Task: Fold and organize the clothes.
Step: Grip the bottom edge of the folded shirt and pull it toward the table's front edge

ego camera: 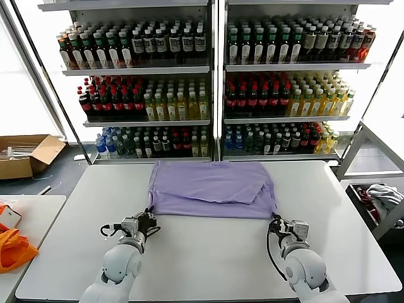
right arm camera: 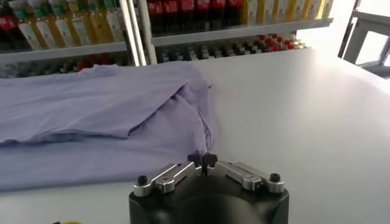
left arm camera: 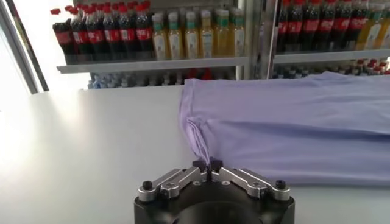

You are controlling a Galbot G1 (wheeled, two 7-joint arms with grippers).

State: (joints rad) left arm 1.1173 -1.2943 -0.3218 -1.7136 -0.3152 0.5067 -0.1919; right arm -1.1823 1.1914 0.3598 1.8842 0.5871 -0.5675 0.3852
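Both jaws pinch the T-shirt's (ego camera: 211,189) near corners.

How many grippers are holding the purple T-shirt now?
2. The left gripper is shut on the near left corner of the T-shirt; the right gripper is shut on its near right corner.
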